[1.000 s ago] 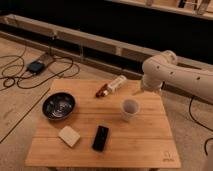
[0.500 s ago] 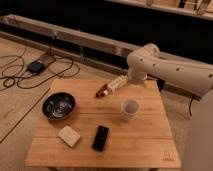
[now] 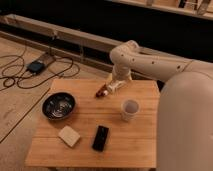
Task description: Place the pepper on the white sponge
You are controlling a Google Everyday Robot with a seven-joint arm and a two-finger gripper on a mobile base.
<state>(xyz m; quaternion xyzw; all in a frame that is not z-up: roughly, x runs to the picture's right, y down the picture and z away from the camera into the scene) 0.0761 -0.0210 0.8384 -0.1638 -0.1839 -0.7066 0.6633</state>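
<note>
The pepper is small, dark red and glossy, and lies near the far edge of the wooden table, just left of a white tube-shaped bottle. The white sponge lies at the front left of the table, far from the pepper. My gripper hangs at the end of the white arm, which reaches in from the right. It is high over the bottle, just right of the pepper. The pepper rests on the table.
A dark metal bowl sits at the table's left. A black phone lies beside the sponge. A white cup stands right of centre. Cables and a power box lie on the floor at left. My arm's bulk fills the right side.
My arm has swung left from the table's right side toward the far edge. The gripper now sits over the bottle beside the pepper. The objects have not moved.
</note>
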